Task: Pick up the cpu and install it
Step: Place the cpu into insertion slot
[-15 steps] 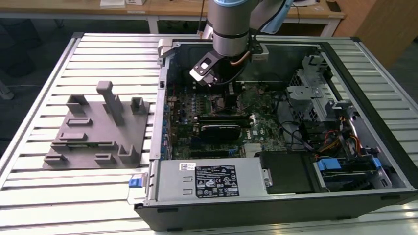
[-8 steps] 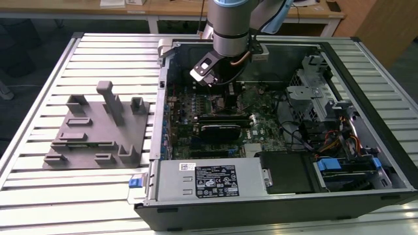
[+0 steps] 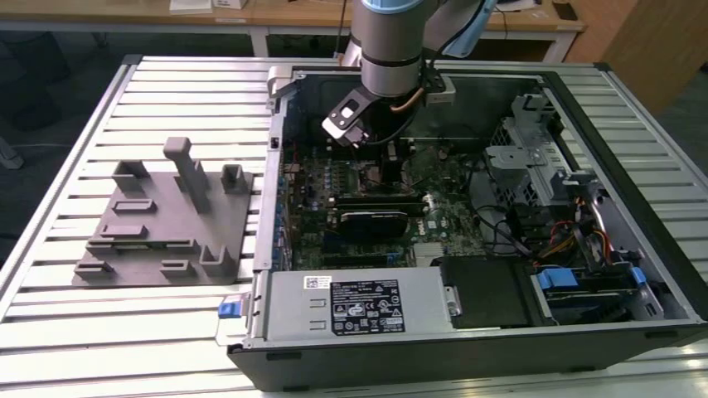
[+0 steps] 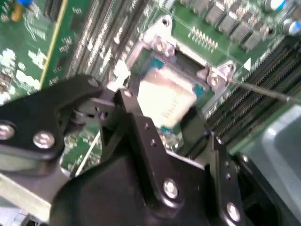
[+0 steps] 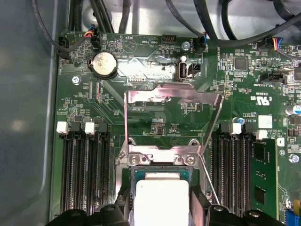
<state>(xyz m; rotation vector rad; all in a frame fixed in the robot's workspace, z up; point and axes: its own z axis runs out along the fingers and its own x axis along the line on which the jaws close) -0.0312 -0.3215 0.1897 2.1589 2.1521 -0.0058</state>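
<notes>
In the exterior view the arm (image 3: 390, 50) reaches down into an open computer case (image 3: 443, 352) of dark sheet metal, which lies on a ribbed aluminium worktop (image 3: 166, 91). The tool (image 3: 376, 162) hangs low over the green motherboard (image 3: 332, 182). On the exterior view's left, well apart from the case, sits a grey plastic fixture (image 3: 166, 224) of blocky ledges and upright posts.

In the second wrist view the tool's matte black fingers (image 4: 129, 106), dotted with bright screw heads, are clenched on the cpu (image 4: 165, 100), one on each of two opposite edges. The cpu is a small flat square with a pale, dully shining metal top and a thin rim. It lies directly over the socket (image 4: 188, 59), a square recess in a bright steel frame with lobed corner tabs.

In the first wrist view the chip sits square between the fingers and inside the socket's frame. The hinged load plate (image 5: 174, 96), thin stamped steel with an open window, stands raised clear of it. A thin wire lever (image 5: 208, 181) slants just beside the frame. Long black memory slots (image 5: 84, 174) flank the socket on both sides, and a round silver coin cell (image 5: 104, 64) lies farther along the board.

The fingers hide the chip's lower edges, so I cannot tell whether it rests on the socket bed or is held just above it.
</notes>
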